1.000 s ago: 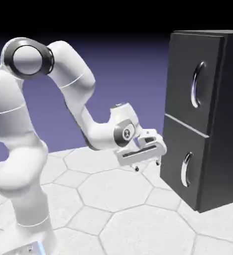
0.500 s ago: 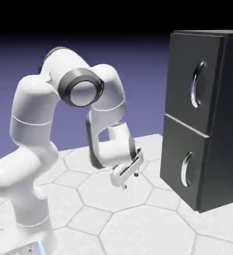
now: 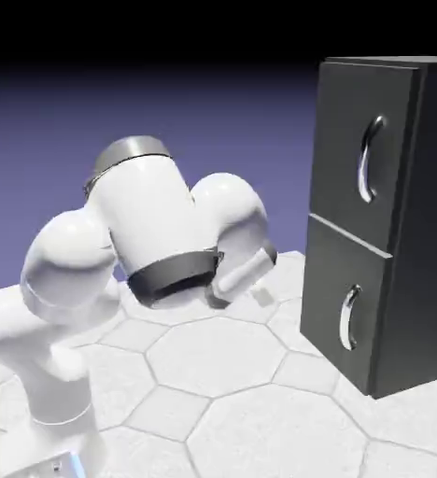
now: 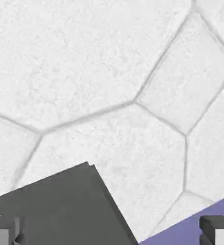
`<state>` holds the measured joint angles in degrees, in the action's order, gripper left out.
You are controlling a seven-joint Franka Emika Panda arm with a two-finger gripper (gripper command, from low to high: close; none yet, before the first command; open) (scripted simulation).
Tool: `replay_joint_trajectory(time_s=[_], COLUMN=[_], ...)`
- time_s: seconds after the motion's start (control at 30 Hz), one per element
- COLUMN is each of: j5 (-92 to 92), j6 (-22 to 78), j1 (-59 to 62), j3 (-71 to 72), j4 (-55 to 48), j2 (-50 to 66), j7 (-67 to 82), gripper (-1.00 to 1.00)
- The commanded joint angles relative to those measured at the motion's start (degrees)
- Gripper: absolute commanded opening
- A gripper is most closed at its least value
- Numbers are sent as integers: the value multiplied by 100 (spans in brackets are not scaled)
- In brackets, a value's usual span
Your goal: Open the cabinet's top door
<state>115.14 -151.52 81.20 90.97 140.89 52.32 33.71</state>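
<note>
White tabletop [image 3: 222, 411], rough-textured, cut into large hexagon tiles by thin grey seams. Same pale hexagons filling most of the hand view. Behind, plain backdrop [image 3: 213, 121], blue-violet low down, fading to black at the top.

White hexagon-tiled table [image 3: 213, 373] before a blue-violet backdrop [image 3: 213, 121] darkening upward

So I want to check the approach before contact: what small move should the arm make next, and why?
Probably raise and turn the hand toward the tall dark grey cabinet. The open gripper looks down at the white hexagon-tiled table, with only a corner of the cabinet in the hand view. The top door is shut, and its long curved silver handle sits about level with the top of the folded arm.
</note>
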Motion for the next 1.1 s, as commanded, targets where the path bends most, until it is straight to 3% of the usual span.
replay_joint_trajectory(time_s=[0.0,0.37,0.57,0.6,1.07], j5=[250,2957,3182,3182,2591], j6=[49,578,558,558,3796], j1=[177,2103,1235,1235,2028], j3=[197,2337,1925,1925,3256], j4=[-44,-516,-1365,-1365,468], j2=[184,2183,2048,2048,1491], j7=[165,1957,1990,1990,933], gripper=[0,0,0,-100,-100])
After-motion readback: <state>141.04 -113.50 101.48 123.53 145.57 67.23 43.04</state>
